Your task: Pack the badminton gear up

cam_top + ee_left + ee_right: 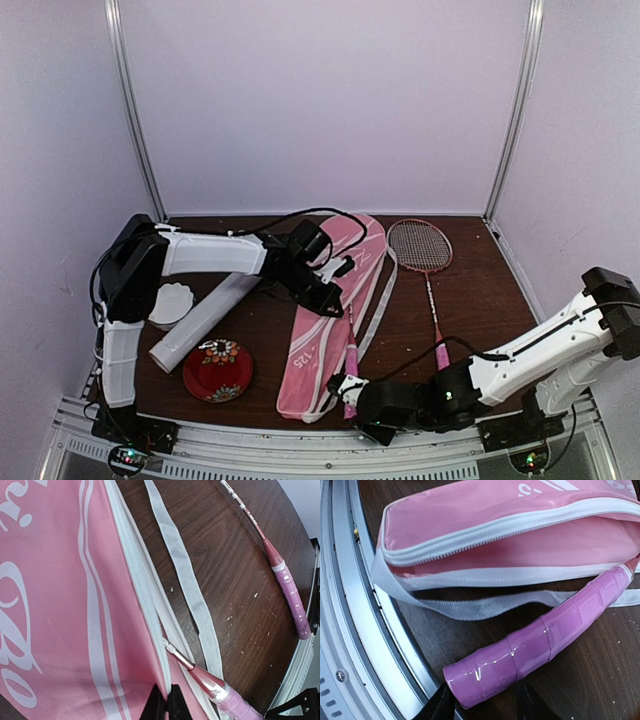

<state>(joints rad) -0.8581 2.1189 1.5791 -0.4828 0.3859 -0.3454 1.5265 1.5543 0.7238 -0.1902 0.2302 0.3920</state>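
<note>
The right jaws point(485, 706) are open and stand on both sides of the butt end of a racquet's pink handle point(540, 635). On one side a gap shows between finger and handle, so they do not grip it. This handle lies on the table point(480, 300) at its near edge, just beside the open end of the pink bag point(495, 515). A white strap point(485, 607) of the bag passes under it. From the handle, the thin shaft of this racquet goes in through the open zipper of the bag, and its head is hidden inside.

The left jaws point(164, 703) are closed on the white zipper edge of the bag, about halfway along its length, on the side that faces the second racquet point(428, 290).

The second racquet lies bare on the table to the right of the bag. Its head is toward the far wall and its pink handle toward the near edge.

Left of the bag a long white tube point(205, 320) lies at a slant. A white scalloped bowl point(170, 305) is beside it, and a red floral plate point(217, 370) sits near its near end.
</note>
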